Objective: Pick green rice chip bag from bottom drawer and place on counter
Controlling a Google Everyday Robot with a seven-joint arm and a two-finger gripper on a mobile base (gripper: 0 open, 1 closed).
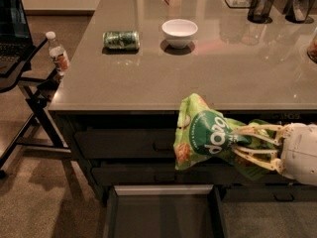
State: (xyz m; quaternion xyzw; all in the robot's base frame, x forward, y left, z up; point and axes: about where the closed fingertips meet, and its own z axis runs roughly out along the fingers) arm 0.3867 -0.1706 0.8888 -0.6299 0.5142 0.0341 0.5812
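— Where do we have the green rice chip bag (203, 133)?
— In the air, in front of the counter's (198, 78) front edge, its top just overlapping that edge. It hangs clear of the bottom drawer (163, 217), which stands pulled open below the counter.
— And our tool (234, 142)?
— It reaches in from the right, below the counter's edge, its two pale fingers pinched onto the bag's right side.
— What do we see on the counter?
— A green can (121, 39) lying on its side, with a white bowl (179, 32) just beside it, both well apart from the bag.
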